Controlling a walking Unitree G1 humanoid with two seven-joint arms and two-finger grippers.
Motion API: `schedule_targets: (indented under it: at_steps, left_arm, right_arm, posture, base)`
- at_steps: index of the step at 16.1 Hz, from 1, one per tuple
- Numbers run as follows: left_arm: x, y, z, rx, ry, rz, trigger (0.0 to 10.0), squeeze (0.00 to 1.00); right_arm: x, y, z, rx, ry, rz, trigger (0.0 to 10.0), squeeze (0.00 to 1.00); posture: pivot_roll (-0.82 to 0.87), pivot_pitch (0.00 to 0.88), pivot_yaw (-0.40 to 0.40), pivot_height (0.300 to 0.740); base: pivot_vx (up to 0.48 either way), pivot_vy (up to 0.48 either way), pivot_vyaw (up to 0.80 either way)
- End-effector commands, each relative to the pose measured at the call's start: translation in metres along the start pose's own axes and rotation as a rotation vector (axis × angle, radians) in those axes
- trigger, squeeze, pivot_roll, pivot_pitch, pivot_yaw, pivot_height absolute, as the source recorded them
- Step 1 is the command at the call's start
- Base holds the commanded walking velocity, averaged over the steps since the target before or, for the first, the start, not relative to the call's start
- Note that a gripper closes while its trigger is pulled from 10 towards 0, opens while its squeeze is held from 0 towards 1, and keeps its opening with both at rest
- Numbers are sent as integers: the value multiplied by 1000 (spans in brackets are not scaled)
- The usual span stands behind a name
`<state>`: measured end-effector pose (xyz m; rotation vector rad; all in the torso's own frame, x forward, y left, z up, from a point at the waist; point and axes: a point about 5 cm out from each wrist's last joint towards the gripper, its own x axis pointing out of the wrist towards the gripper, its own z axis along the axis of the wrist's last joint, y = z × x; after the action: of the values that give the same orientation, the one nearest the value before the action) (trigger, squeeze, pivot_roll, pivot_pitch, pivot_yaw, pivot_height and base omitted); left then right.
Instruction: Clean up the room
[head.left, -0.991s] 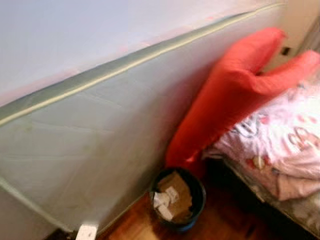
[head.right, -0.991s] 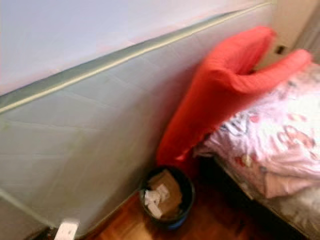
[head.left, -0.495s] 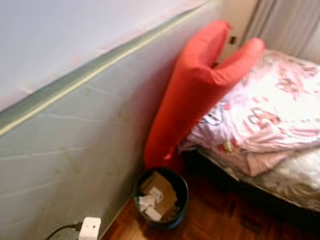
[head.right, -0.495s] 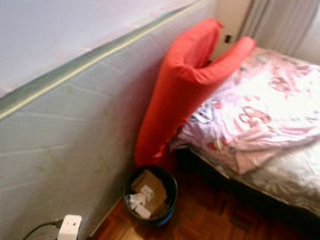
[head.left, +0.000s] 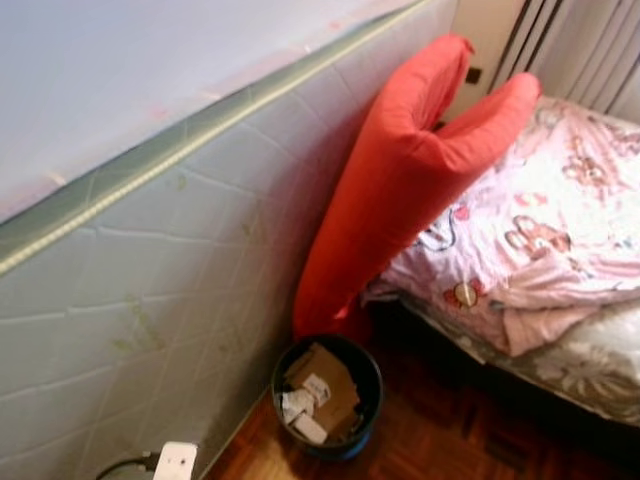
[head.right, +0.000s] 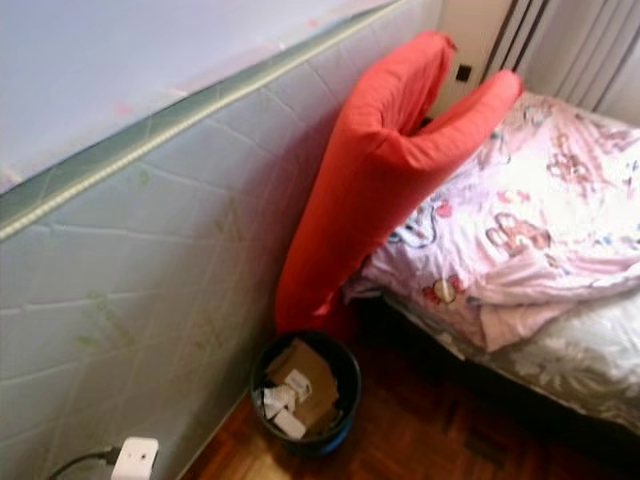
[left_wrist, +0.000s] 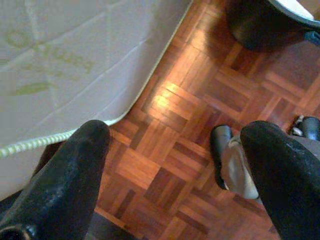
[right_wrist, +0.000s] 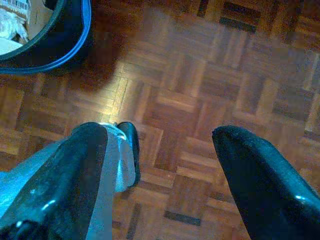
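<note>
Both claws hang over the parquet floor (left_wrist: 200, 100), fingers spread wide and holding nothing: the left claw (left_wrist: 175, 150) near the edge of the upright mattress (head.left: 180, 260), the right claw (right_wrist: 160, 165) just beside the waste bin (head.left: 327, 398). That bin, full of cardboard and paper scraps, stands at the foot of the red cushion (head.left: 400, 180), between mattress and bed (head.left: 560, 240).
</note>
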<state>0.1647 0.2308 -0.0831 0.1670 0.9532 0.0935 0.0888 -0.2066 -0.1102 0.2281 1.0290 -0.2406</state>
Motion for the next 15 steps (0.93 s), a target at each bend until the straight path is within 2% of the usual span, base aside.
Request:
schedule_targets:
  at_steps: [1, 11, 15]
  left_arm:
    - [-1, -3, -4, -3, 11, -16, 10000, 0]
    - [-3, -3, -12, 6, 26, -24, 10000, 0]
    - [-3, -3, -12, 7, 25, -24, 10000, 0]
  right_arm:
    - [-3, -7, -5, 22, 8, -25, 10000, 0]
    - [-4, -11, -9, -18, 38, -50, 10000, 0]
    - [-4, -11, -9, -19, 40, -45, 10000, 0]
  posture:
    - [219, 45, -26, 740]
    - [222, 15, -34, 740]
    - [224, 25, -37, 740]
  base:
    - [0, -439, 0]
    - [0, -439, 0]
    - [0, -442, -700]
